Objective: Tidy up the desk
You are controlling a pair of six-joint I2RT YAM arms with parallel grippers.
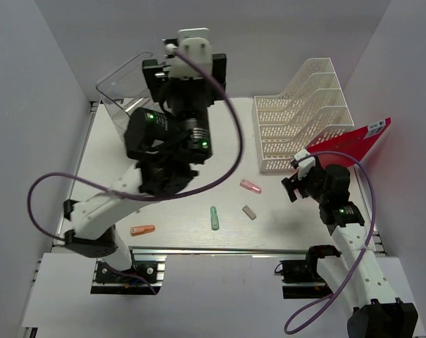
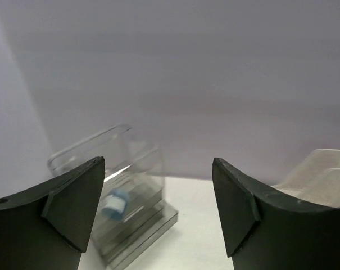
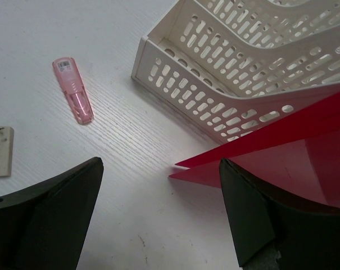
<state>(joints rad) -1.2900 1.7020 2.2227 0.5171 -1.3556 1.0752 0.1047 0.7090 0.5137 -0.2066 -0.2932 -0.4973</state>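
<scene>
Jaws of right gripper [image 3: 161, 163] spread wide, low over desk [image 3: 130, 225]. Corner of red folder [image 3: 282, 152] pokes between them, rest runs off right, by file rack [image 3: 214, 84]; left gripper [image 2: 158, 160] spread too, up high, far from folder.

A pink pen [image 1: 250, 186], green pen [image 1: 214, 217], orange pen [image 1: 142, 229] and eraser [image 1: 249, 212] lie apart on the desk [image 1: 177, 218].
</scene>
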